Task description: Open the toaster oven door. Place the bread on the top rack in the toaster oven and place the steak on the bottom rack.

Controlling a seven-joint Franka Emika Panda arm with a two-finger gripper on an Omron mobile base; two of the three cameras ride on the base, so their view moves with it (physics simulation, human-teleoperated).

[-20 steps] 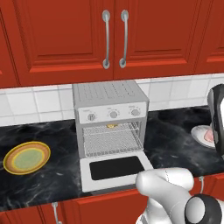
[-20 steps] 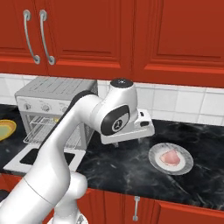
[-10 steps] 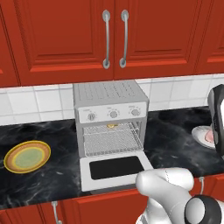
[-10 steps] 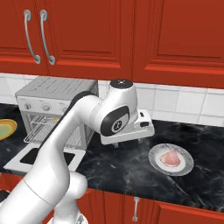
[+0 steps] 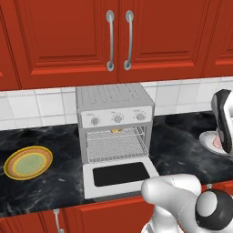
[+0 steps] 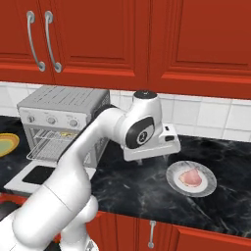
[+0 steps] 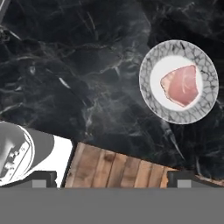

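Black marble counter [image 5: 45, 191] under red cabinets — the toaster oven [image 5: 113, 123] has its toaster oven door [image 5: 120, 175] dropped flat, and the bread [image 5: 116, 131] sits on the top rack [image 5: 116, 134], so the steak step looks in hand. The steak [image 7: 180, 85] lies on its white-grey plate [image 7: 151, 98] right of the oven, well apart. The gripper [image 7: 112, 177] hovers beside the plate, fingers spread wide, holding nothing — next it should shift over the steak and descend.
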